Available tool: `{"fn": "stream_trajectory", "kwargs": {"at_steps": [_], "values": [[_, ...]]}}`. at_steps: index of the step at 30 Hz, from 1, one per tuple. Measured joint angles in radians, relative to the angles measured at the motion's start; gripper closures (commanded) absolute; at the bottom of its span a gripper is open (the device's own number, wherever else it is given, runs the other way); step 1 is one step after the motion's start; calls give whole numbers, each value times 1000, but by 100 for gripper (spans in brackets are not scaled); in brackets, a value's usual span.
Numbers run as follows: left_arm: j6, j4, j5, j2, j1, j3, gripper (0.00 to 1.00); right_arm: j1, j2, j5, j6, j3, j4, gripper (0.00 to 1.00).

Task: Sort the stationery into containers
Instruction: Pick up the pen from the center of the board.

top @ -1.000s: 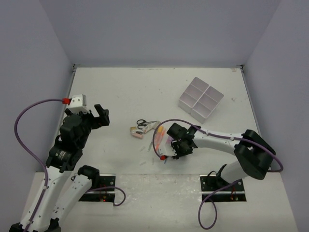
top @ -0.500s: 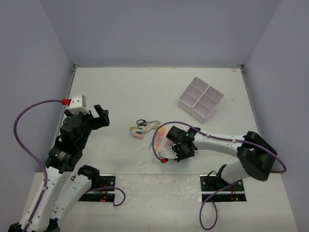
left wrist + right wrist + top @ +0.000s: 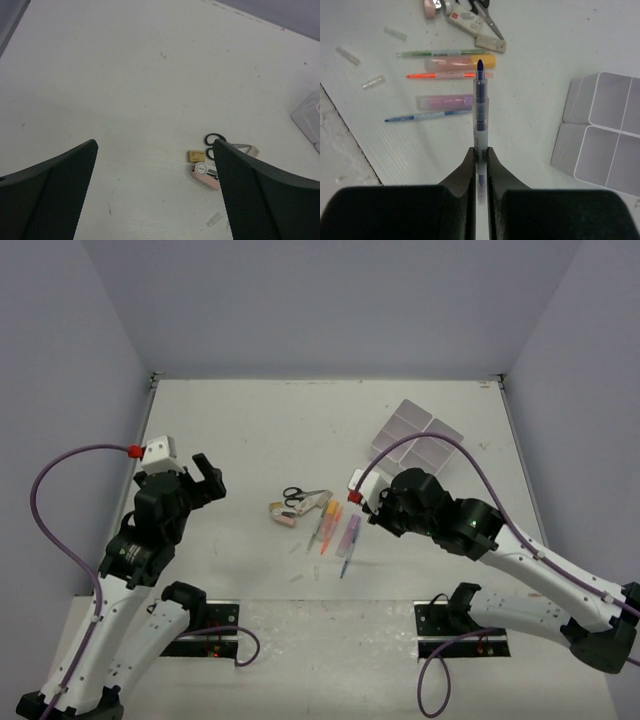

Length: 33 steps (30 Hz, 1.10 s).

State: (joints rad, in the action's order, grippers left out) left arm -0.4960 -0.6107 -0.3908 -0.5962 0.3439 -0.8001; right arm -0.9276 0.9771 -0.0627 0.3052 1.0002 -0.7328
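Over the middle of the table, the right gripper (image 3: pixel 480 152) is clamped on a blue-tipped pen (image 3: pixel 480 100). The divided box (image 3: pixel 577 102) sits toward the far right corner, and the left gripper (image 3: pixel 155 150) hangs wide open, holding nothing.

Backdrop only: white table (image 3: pixel 250 430), pale purple walls (image 3: pixel 330 300)

The table was a plain white top with a few dark specks (image 3: pixel 163 55) and scuffs on it, boxed in by the lavender walls on the left, back and right. A rougher, greyer strip (image 3: pixel 330 640) ran along the near edge, with a dark seam between it and the main top. Three little clear plastic bits (image 3: pixel 372 81) lay loose on the white part near that seam, and I couldn't tell what they were.
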Motion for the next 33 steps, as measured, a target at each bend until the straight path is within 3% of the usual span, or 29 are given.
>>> {"fn": "stream_trajectory", "kwargs": {"at_steps": [7, 12, 14, 18, 20, 26, 30, 33], "values": [[-159, -93, 58, -23, 0, -93, 0, 0, 56, -101, -262, 9, 32, 100], [-283, -104, 121, -147, 56, -78, 0, 0, -7, -222, -360, 9, 33, 100], [-337, -116, 99, -211, 162, -59, 0, 0, -51, -267, -392, 9, 34, 100], [-478, -174, -5, -376, 521, -69, 3, 1, -113, -320, -447, 16, 23, 100], [-506, -204, -40, -496, 640, -119, 5, 1, -121, -330, -465, 20, 10, 100], [-451, -286, -139, -767, 780, -272, 3, 1, -139, -340, -482, 21, -33, 100], [-273, -236, -133, -748, 798, -242, 2, 1, -200, -336, -489, 21, -42, 100], [-153, -178, -60, -694, 733, -192, 2, 1, -230, -329, -490, 21, -40, 100]]}}
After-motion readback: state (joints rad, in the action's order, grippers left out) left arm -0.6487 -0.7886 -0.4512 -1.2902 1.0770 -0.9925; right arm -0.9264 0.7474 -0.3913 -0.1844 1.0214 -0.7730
